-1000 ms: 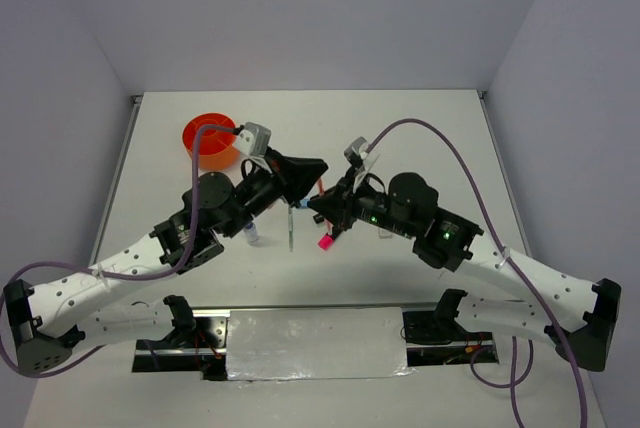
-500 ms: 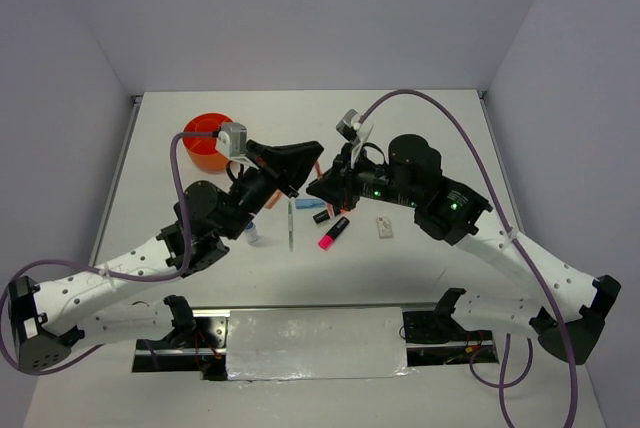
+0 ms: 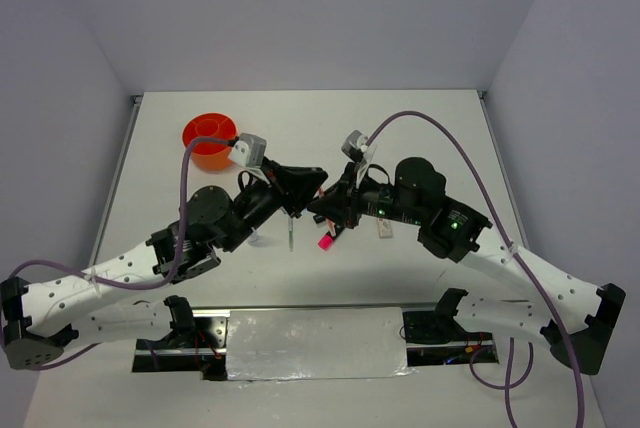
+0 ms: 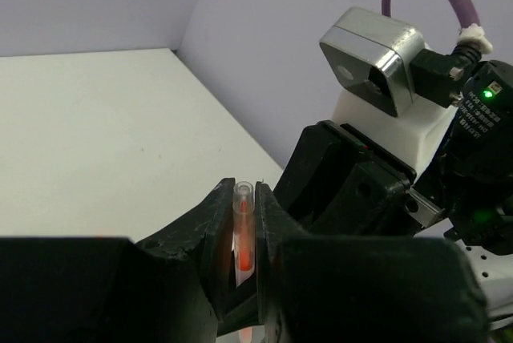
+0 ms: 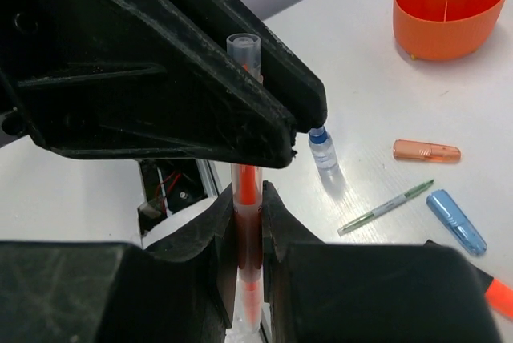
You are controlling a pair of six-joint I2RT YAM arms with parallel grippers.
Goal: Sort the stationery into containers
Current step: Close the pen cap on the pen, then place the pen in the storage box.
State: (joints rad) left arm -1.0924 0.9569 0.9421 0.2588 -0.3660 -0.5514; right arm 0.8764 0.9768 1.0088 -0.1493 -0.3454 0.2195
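pinching the orange pen above the middle of the table, the right gripper is clenched on it, the left gripper flanks its tip, grip impossible to tell, and the orange organiser sits far left.

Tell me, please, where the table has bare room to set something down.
Free: the far table between the orange organiser and the right edge. Crowded: the middle, around the green pen, pink highlighter and eraser.
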